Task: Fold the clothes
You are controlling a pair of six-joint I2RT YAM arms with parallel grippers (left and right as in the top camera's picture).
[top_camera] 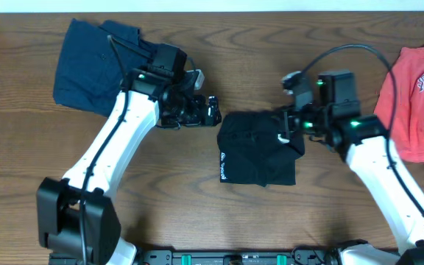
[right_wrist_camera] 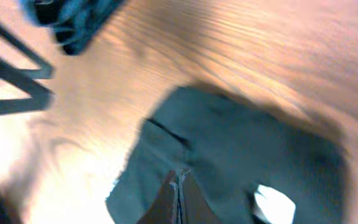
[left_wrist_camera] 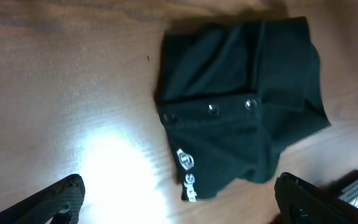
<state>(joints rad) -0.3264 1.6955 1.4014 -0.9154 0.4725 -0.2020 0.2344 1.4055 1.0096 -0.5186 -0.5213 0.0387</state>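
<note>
Item one, nearest the arm bases: black shirt (top_camera: 260,151), folded into a rough square at the middle of the wooden tabletop (top_camera: 197,199), lying flat with some creases. White print (top_camera: 224,163) runs along its left edge; a small white tag (top_camera: 280,138) shows near its upper right corner. Item two: right gripper (top_camera: 291,126), over the shirt's upper right corner, well above the tag. In the right wrist view, which is blurred, its fingers (right_wrist_camera: 171,198) are pressed together with only a thin line between them, tips well above the dark fabric, so it is shut on nothing. Item three: left gripper (top_camera: 210,110), just beside the shirt's upper left corner and not touching it. The left wrist view shows its two fingers (left_wrist_camera: 64,196) spread wide apart at the bottom corners of the frame, nothing between them but bare tabletop and the near edge of the shirt, whose print faces the camera. Item four, far left: navy garment (top_camera: 87,66), loosely folded, partly under the left arm, well apart from the black shirt. Item five, far right: coral shirt (top_camera: 418,103) with white lettering, spread flat at the tabletop's right edge, partly cut off by the frame, beside the right arm.
</note>
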